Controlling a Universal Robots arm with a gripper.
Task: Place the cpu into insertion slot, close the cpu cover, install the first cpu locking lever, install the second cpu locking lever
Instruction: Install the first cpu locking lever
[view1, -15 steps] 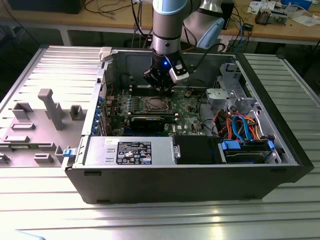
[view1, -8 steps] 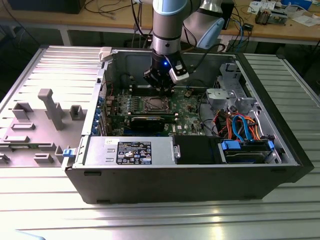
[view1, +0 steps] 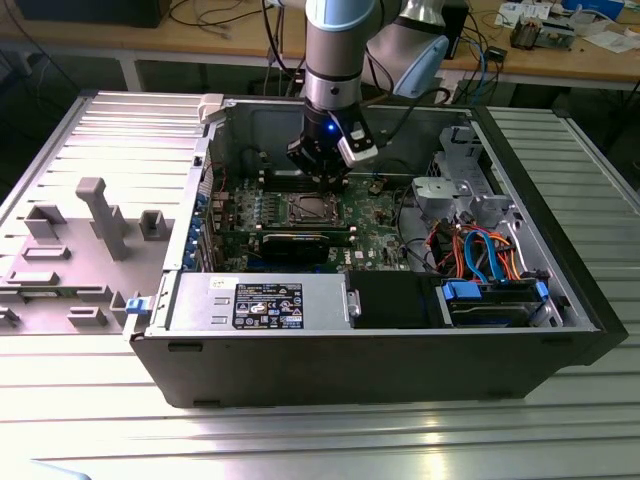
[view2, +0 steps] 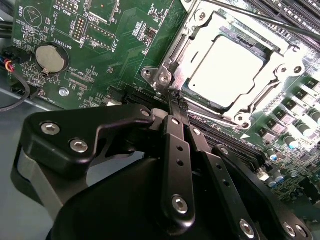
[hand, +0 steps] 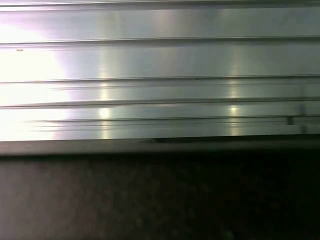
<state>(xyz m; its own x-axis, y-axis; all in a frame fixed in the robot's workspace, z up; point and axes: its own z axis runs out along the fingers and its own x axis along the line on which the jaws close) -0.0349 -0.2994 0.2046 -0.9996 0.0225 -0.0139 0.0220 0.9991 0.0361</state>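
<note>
We log: cpu seated in insertion slot; cpu cover lowered over it; claw closed, empty, tips at cover's corner. Locking levers, we judge, not yet latched.

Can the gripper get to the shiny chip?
Likely yes: the gripper sits at a corner of the cover, right beside the cpu, with nothing between. The cover frames the cpu's edges, so only its top is free.

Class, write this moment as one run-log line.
cpu: seated, framed by cpu cover | cover: down | gripper: shut, tips at cover's corner
</note>
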